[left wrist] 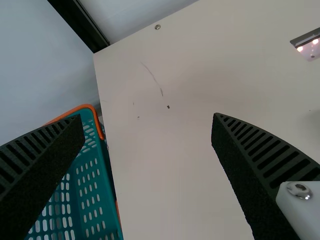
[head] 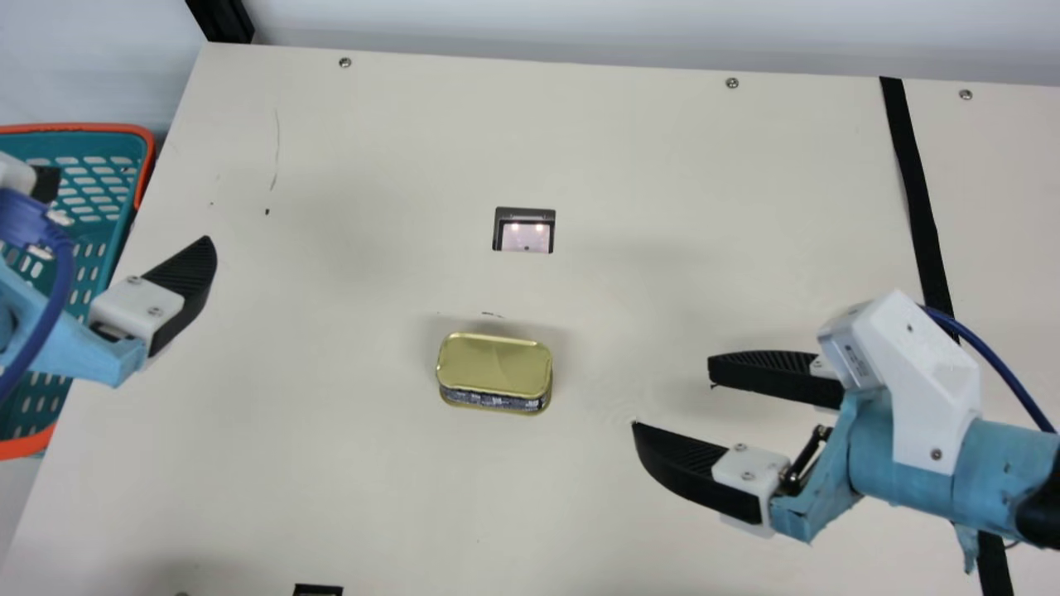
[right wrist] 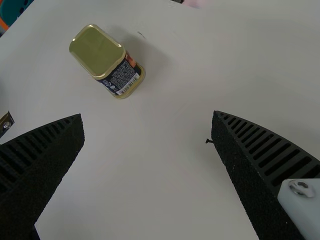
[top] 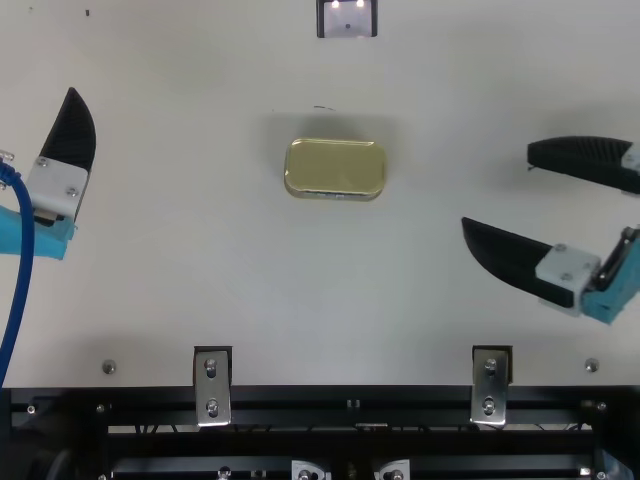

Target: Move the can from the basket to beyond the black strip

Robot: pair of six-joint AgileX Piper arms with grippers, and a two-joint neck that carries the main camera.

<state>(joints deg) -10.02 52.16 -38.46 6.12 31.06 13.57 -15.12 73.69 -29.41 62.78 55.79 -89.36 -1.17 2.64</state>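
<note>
Apparently, can lies apart from right claw.

Can: smooth, glossy gold-coloured metal, with a dark printed side. Table: smooth cream surface with a soft sheen. Basket: perforated plastic, smooth at the rim. Black strip: matt, tape-like. Fingers: matt black, ribbed on top, finely rough on the inner faces. Finger mounts: smooth white plastic. Brackets and screws: shiny metal. Cable: smooth blue plastic sheath.
</note>
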